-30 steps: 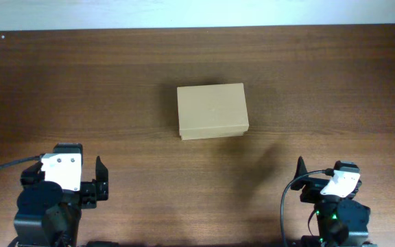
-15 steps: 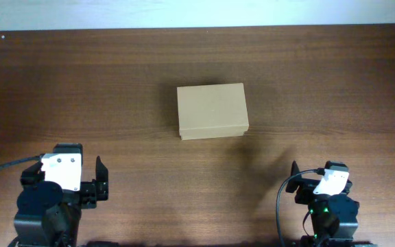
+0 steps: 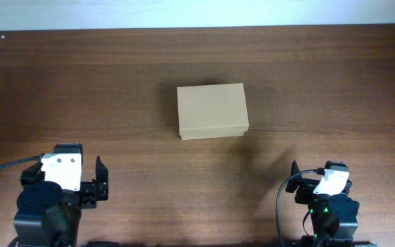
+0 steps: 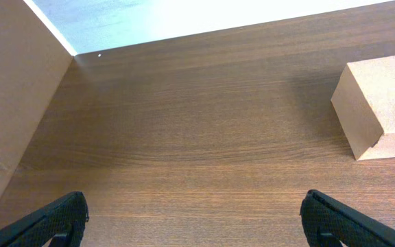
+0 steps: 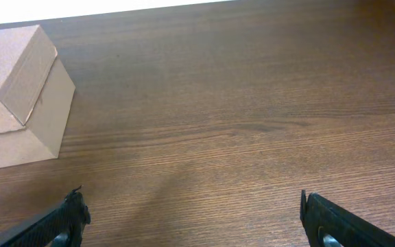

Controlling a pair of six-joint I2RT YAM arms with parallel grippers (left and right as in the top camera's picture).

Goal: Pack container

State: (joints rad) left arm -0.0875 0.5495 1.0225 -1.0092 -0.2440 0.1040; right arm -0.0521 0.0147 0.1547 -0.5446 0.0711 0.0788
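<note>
A dark wood-grain surface carries the container, a tan cardboard box with its lid shut, lying flat near the centre. The left fingers and right fingers sit at the near edge, well apart from it, both spread wide and grasping nothing.

container on table, centre | left pincer, right pincer before it, apart | board far left, perhaps upright

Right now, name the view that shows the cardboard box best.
Overhead: the whole closed cardboard box shows, lid and front wall. Left wrist crops it at the right edge, right wrist at the left.
</note>
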